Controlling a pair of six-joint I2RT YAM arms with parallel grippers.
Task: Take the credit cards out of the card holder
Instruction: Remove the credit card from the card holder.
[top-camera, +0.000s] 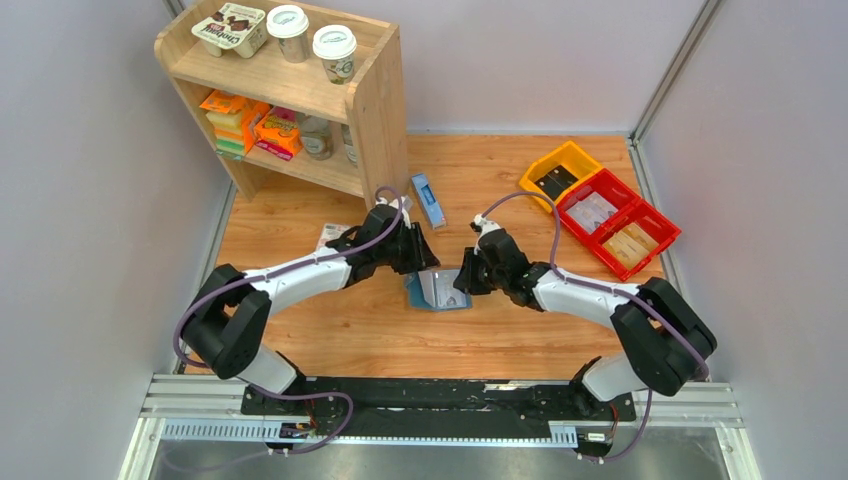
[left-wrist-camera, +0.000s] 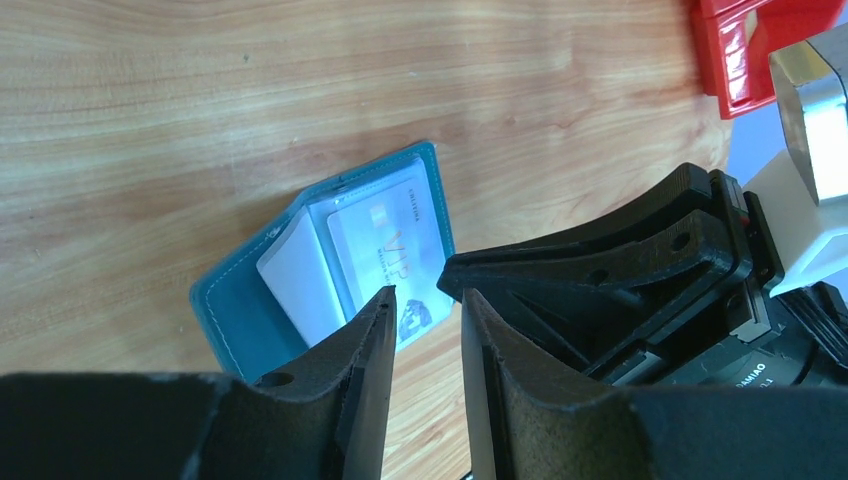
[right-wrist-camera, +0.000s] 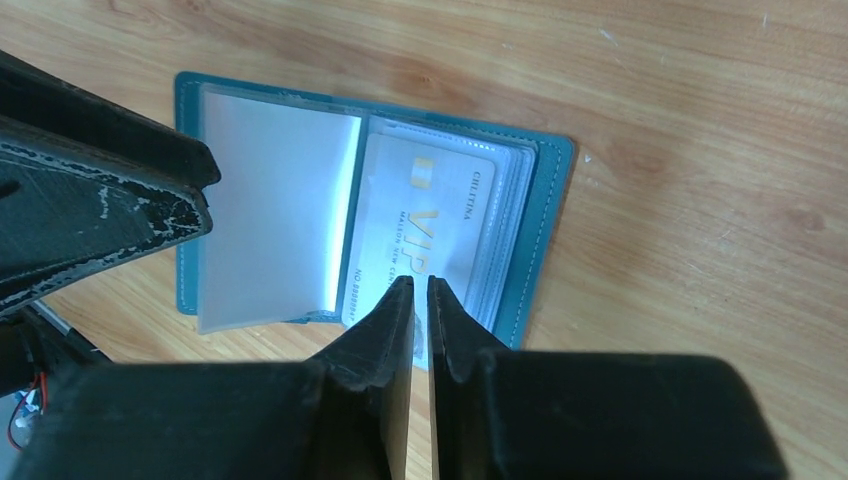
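Note:
The teal card holder (top-camera: 437, 290) (left-wrist-camera: 240, 310) (right-wrist-camera: 545, 230) lies open and flat on the wooden table between both grippers. A white VIP credit card (left-wrist-camera: 385, 245) (right-wrist-camera: 420, 220) sits in one inner pocket. A clear sleeve is folded over the other half. My left gripper (top-camera: 425, 262) (left-wrist-camera: 425, 290) hovers just above the holder, open, with nothing between its fingers. My right gripper (top-camera: 465, 280) (right-wrist-camera: 420, 282) points at the card's end. Its fingers stand a narrow slit apart, and the card and table show through the gap.
A wooden shelf (top-camera: 300, 90) with cups and packs stands at the back left. A narrow blue-and-white box (top-camera: 428, 200) lies behind the holder. A pink-and-white pack (top-camera: 330, 235) sits under the left arm. Red trays (top-camera: 618, 220) (left-wrist-camera: 740, 50) and a yellow bin (top-camera: 560, 170) are at the right.

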